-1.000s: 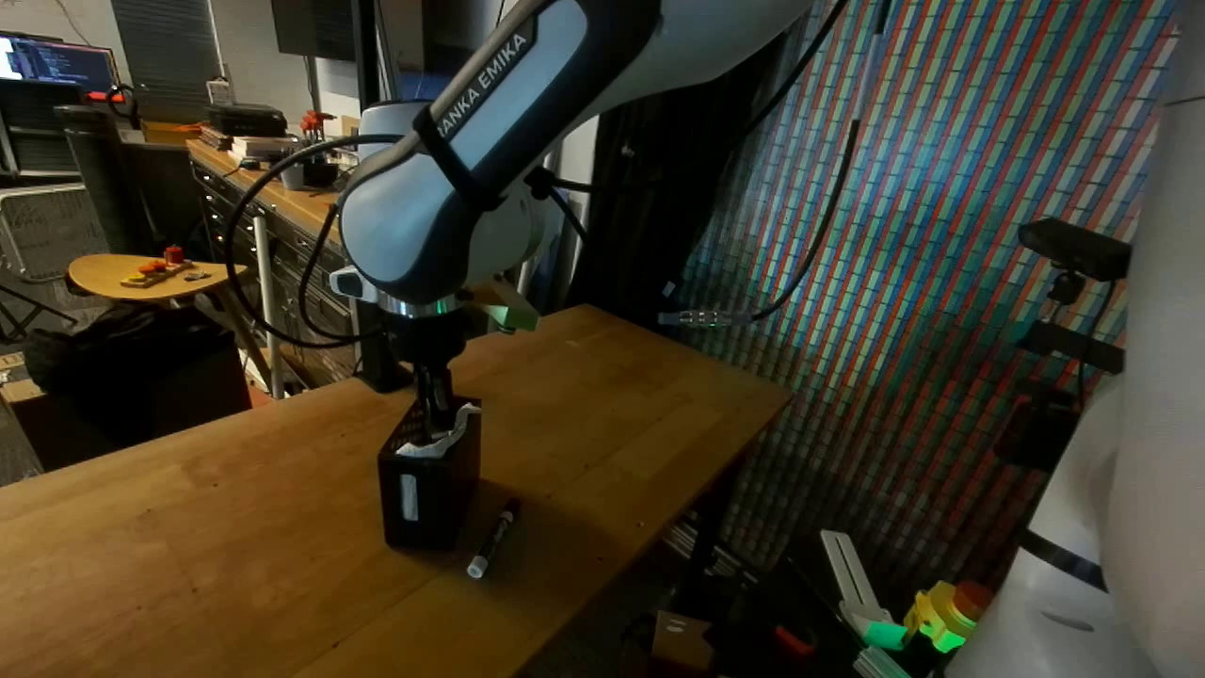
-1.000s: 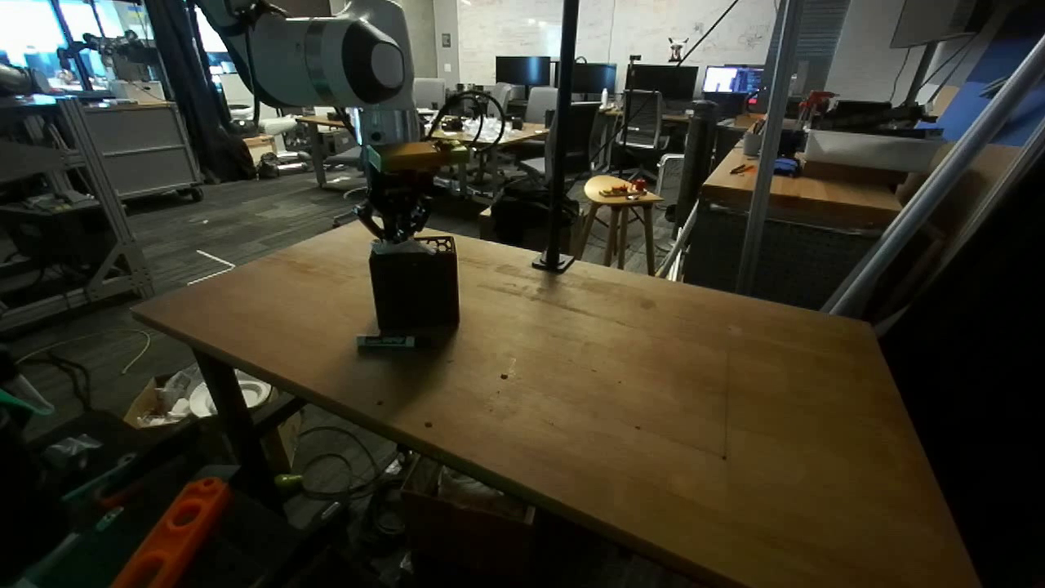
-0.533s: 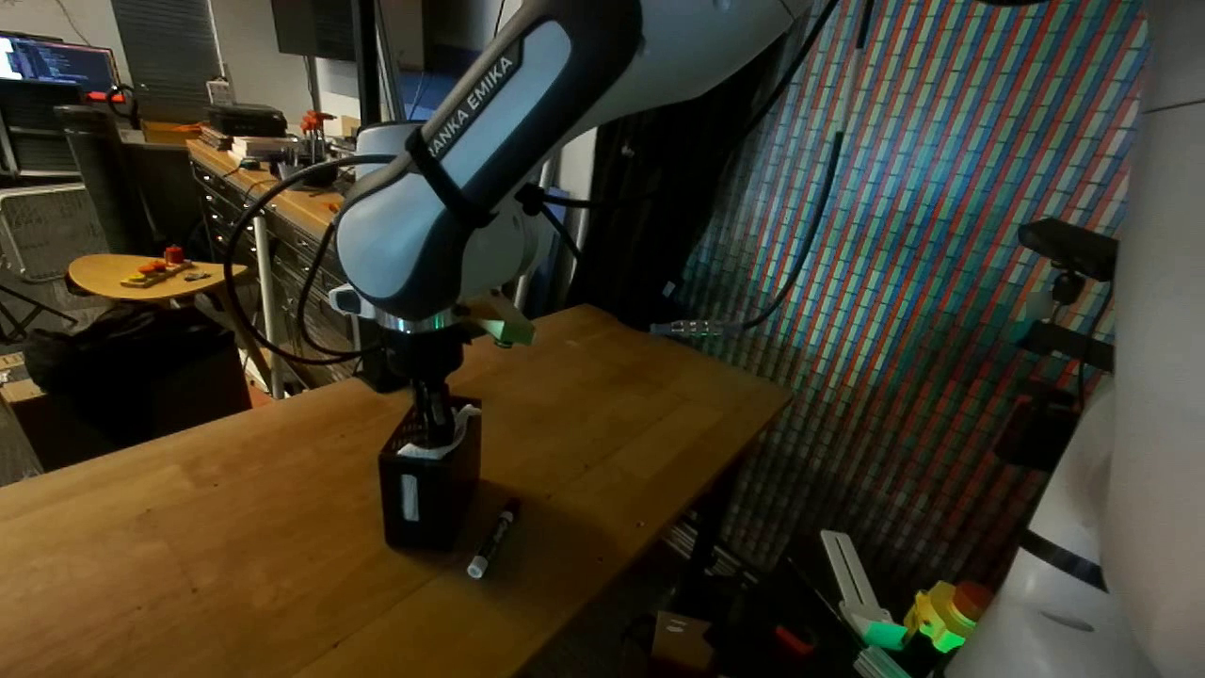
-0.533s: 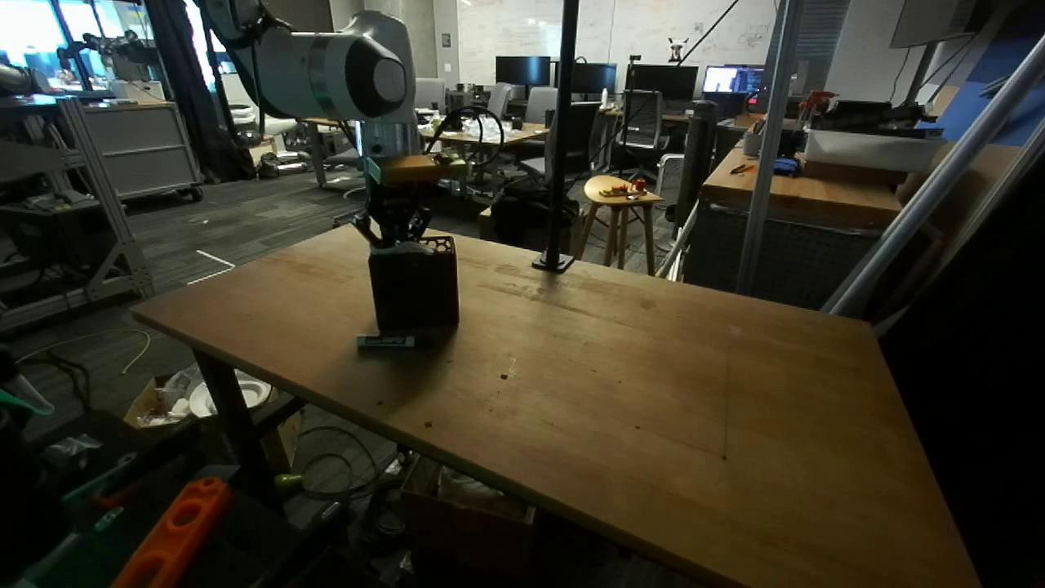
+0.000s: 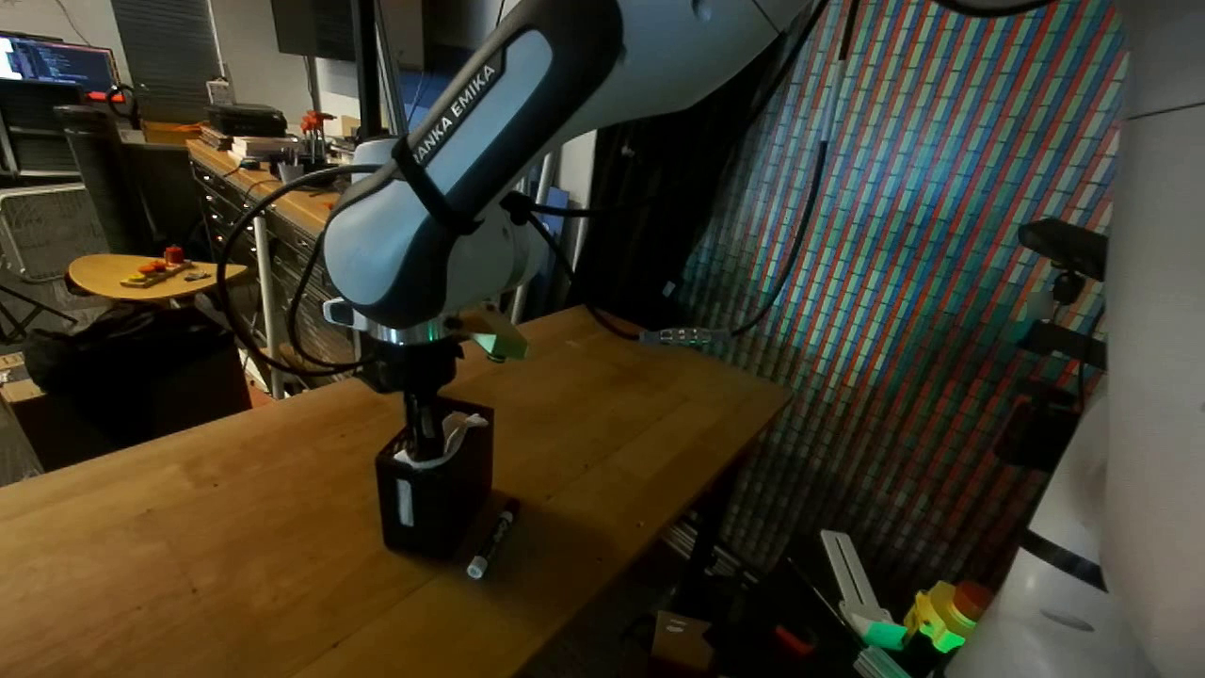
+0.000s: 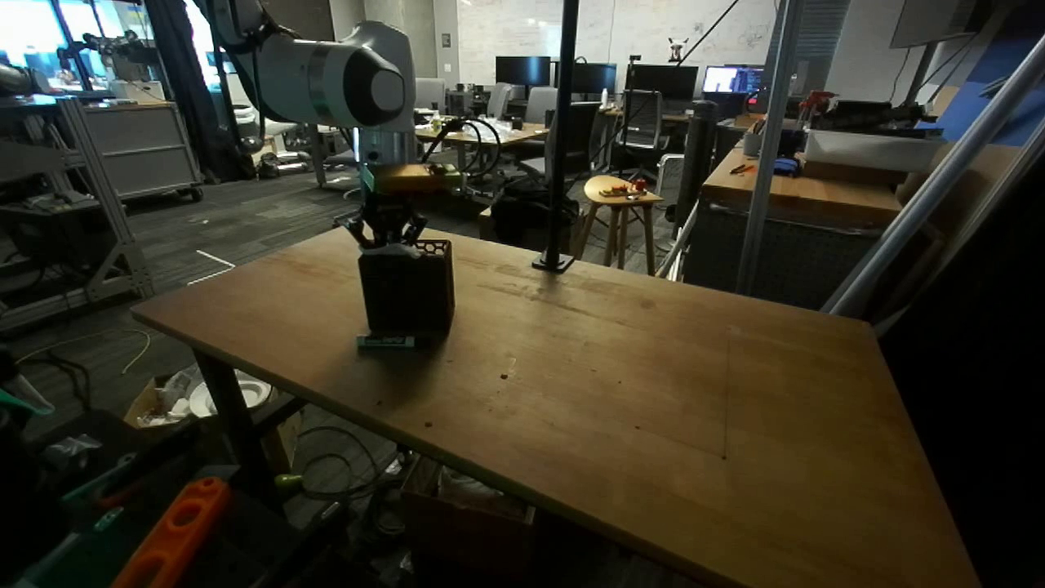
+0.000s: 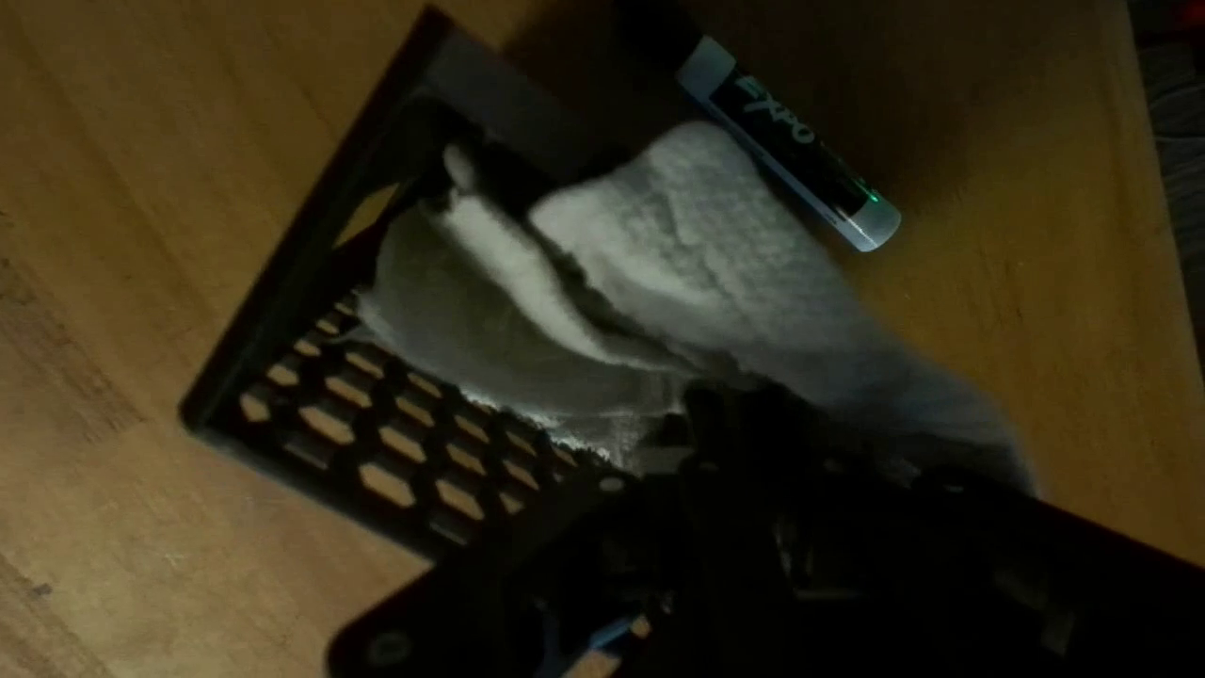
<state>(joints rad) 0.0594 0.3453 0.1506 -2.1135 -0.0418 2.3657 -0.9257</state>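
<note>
One black box point(image 7: 504, 99) is sitting leftmost in the wrist view, upright on the wooden counter point(image 7: 113, 254), with honeycomb holes showing inside it. Going right, there's a cloth point(image 7: 697, 264) lying partly in the box and partly up over its edge. It's sitting right at the tips of the pincer point(image 7: 725, 410), spreading up-left into the box, with a flap running diagonally, long axis upper left to lower right. It's looking off-white to grey, kinda fuzzy and pretty rumpled. The pincer is hanging at the box mouth, tips sitting close together and seemingly pinching the cloth, though it's super dark down there so don't quote me. Over toward the upper right, an Expo marker point(image 7: 789, 141) is lying just beside the box.
</note>
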